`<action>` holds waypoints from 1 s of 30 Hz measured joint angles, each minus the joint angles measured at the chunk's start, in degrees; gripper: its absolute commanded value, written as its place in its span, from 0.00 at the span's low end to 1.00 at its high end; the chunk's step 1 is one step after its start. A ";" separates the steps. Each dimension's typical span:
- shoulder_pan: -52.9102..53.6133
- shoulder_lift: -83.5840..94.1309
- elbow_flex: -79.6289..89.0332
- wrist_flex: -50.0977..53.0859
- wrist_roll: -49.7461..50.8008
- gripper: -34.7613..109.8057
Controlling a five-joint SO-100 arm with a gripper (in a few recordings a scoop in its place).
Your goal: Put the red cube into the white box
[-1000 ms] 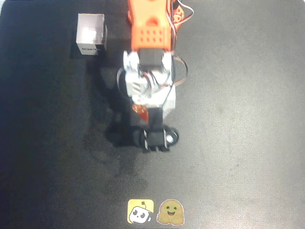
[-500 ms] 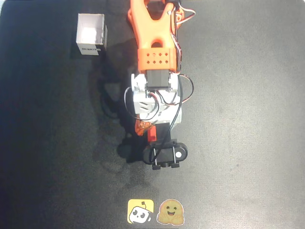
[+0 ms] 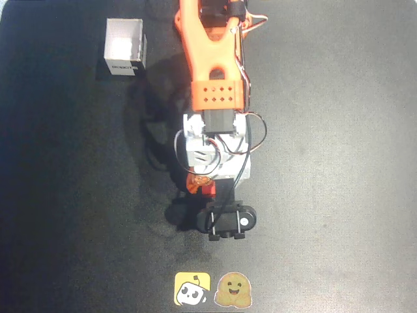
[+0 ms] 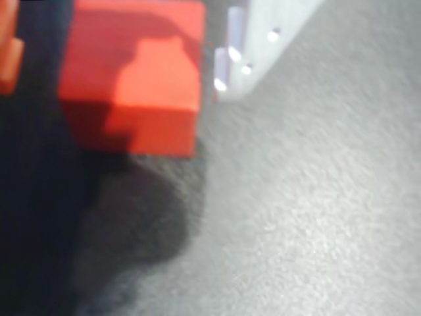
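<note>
The arm [image 3: 212, 72] is reaching down the middle of the dark counter [image 3: 339, 163] in the overhead view. The pincer [image 3: 202, 187] is sitting below the white motor housing [image 3: 215, 147], above the black wrist camera [image 3: 228, 220]. The cube [image 3: 207, 190] is showing as a small red patch at the pincer. In the wrist view the cube [image 4: 135, 76] is filling the upper left, standing between an orange finger [image 4: 8, 49] at the left edge and a pale finger [image 4: 243, 49] on its right; the pincer is open around it, not yet gripping it. The box [image 3: 124, 46] is standing open at the upper left of the counter, well apart from the pincer. Two stickers [image 3: 213, 289] are lying at the bottom edge.
</note>
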 measured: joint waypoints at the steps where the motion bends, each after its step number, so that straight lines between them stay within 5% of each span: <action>1: 0.00 -0.18 0.53 -0.53 0.35 0.39; 12: 0.35 -1.49 5.89 -7.38 1.58 0.24; 30: 9.49 10.72 6.15 1.76 14.15 0.24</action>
